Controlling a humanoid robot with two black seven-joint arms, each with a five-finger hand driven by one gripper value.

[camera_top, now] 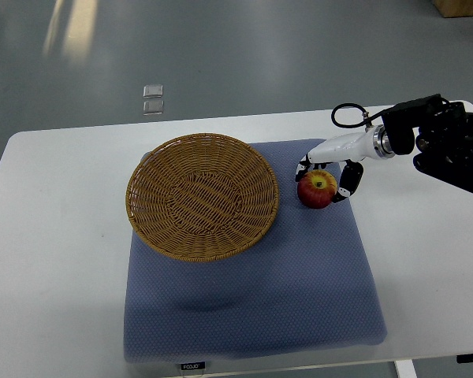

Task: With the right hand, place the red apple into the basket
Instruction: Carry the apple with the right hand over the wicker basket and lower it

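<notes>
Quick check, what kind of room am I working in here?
Probably a lab or test workspace: a plain white table on a bare grey floor, with only a blue mat, wicker basket and apple.

A white table (55, 260) with round corners fills most of the view. A blue cloth mat (252, 307) lies on it, and a small dark label (193, 366) sits at the mat's near edge. Past the far side of the table is a smooth grey floor (244, 55). Pale light (71, 27) shines on the floor at the far left. Two small clear squares (152, 100) lie on the floor. A bit of brown wood (461, 8) shows at the far right corner.
</notes>
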